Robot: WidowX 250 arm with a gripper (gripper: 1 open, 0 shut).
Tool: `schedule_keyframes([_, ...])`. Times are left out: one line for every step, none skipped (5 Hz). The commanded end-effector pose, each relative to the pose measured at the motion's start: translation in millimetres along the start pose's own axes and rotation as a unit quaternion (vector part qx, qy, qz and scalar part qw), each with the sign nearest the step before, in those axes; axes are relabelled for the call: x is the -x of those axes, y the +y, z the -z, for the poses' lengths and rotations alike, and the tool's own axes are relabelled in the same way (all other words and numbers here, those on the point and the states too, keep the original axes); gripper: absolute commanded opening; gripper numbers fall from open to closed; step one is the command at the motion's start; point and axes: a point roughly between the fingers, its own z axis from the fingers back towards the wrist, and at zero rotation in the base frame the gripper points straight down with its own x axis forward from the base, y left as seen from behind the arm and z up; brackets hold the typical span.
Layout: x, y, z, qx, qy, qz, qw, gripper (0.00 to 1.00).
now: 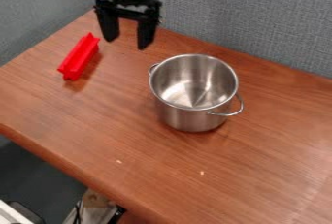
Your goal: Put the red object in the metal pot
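I see my pincer spread wide and empty near the table's far edge; the red object lies just beside it toward the left edge, the metal pot mid-table.

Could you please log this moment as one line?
open gripper above table | bright red plastic block untouched | shiny steel pot empty

The round, straight-sided stainless-steel pot is bright polished metal, its inner wall glossy and mirror-like. The long bright red block looks like smooth plastic with a slight sheen, and the black end effector has a dull, matt finish. The reddish-brown wooden surface shows fine grain under a smooth, faintly satin coat.
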Motion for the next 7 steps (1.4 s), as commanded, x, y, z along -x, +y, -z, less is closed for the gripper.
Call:
schedule_keyframes([-19.7,26,-20.2,-0.001,-0.024,-0.037,0.999,1.0])
schedule_keyframes([-16.3,36,-31.2,-0.006,-0.038,-0.034,0.9987,1.0])
schedule_keyframes([-13.9,34,-40.1,-0.01,-0.04,-0.025,0.9988,1.0])
schedule_keyframes([-13.7,48,-37.4,-0.021,-0.042,-0.062,0.997,1.0])
schedule_keyframes([-13.4,59,-34.5,-0.031,-0.041,-0.096,0.9941,1.0])
schedule_keyframes([-25.7,78,-22.2,-0.051,-0.047,-0.14,0.9878,1.0])
schedule_keyframes([-37.4,94,-8.1,-0.072,-0.051,-0.18,0.9797,1.0])
